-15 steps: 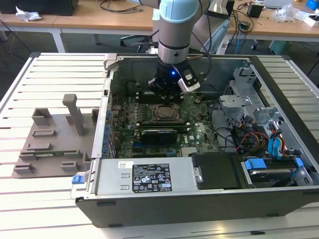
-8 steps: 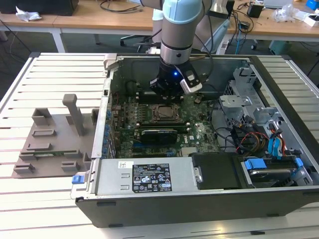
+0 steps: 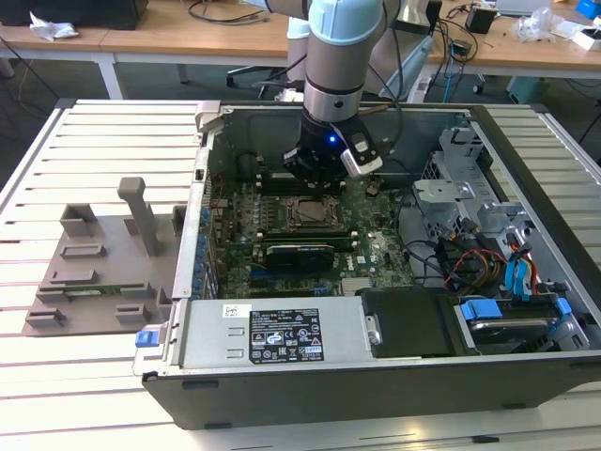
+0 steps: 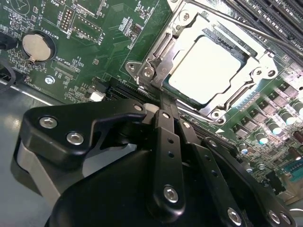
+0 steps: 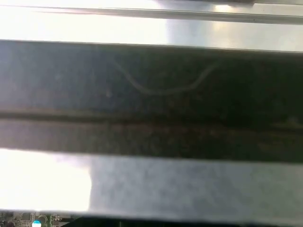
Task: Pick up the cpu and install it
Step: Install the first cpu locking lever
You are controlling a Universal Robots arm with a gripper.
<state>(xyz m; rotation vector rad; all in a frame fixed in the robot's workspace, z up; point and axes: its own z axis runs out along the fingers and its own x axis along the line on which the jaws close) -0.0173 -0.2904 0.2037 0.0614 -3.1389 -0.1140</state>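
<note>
The gripper (image 4: 163, 101) hangs inside the open computer case (image 3: 376, 376), just above the motherboard (image 3: 376, 254) at the socket's edge; its black fingers (image 4: 166, 142) are drawn together with nothing between them. The cpu (image 4: 207, 68) lies flat in the metal socket frame (image 4: 156, 64), silvery top up, just beyond the fingertips.

A silver-grey arm (image 3: 334, 52) with pale blue caps carries a black claw (image 4: 163, 101) studded with silver screws.

A lab: open computer case (image 3: 394, 366) on slatted bench (image 3: 84, 376), cluttered desks (image 3: 188, 38) behind
</note>
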